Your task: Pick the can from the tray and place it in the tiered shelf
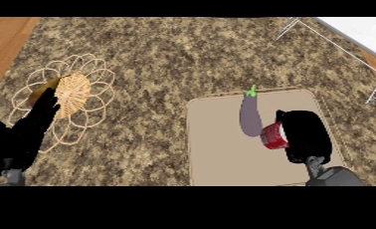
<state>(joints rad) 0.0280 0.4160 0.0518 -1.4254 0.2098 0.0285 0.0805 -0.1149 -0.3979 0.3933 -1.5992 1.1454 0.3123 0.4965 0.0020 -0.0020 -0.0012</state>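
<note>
Curling round the can (273, 135) on the tray (220, 158), my right hand (305, 134) grasps its side; I judge it rigid, light, slick.

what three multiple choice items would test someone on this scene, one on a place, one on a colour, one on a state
1. Where does the eggplant lie?
a) in a bowl
b) on the tray
c) on a plate

2. What colour is the can?
a) blue
b) green
c) red

3. What is the right robot hand doing?
a) curling round the can
b) resting open, far from the can
c) staying out of view

Answers:
1 b, the purple eggplant lies on the beige tray, beside the can.
2 c, the can's side shows red.
3 a, the black hand wraps the can's right side above the tray.
</note>
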